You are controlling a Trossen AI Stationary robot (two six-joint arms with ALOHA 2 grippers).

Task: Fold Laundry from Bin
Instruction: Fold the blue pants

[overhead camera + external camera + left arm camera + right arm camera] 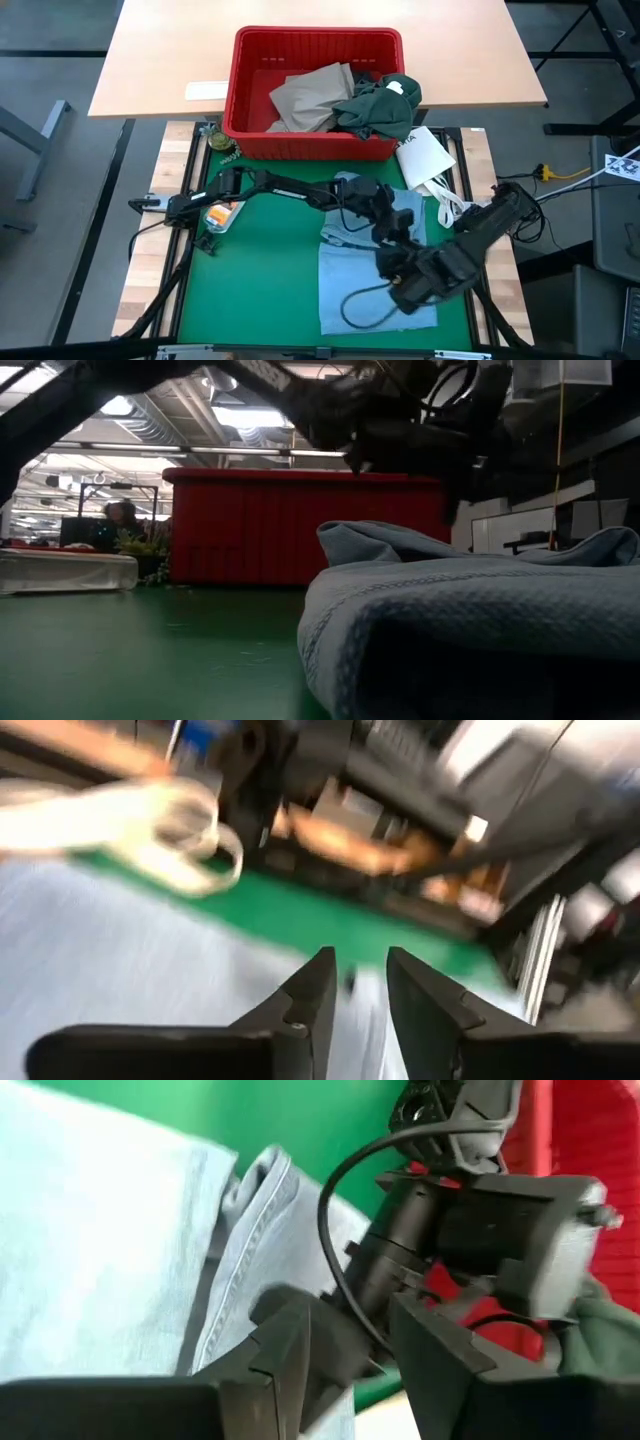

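A light blue garment (372, 288) lies spread on the green mat, with a bunched fold at its far end (470, 610). The red bin (320, 35) stands beyond the mat. It holds a tan garment (310, 98), and a dark green one (380, 108) hangs over its right rim. My left gripper (358, 965) hovers open above the blue garment's far right part (405, 232), nothing between its fingers. My right gripper (350, 1330) is open too, raised over the garment's middle (390, 262) and aimed at the left arm's wrist.
A white packet with loop handles (425, 155) lies to the right of the bin's near corner. A small orange thing (220, 213) sits at the mat's left edge. A dark cable loop (365, 300) hangs over the blue garment. The mat's left half (260, 280) is bare.
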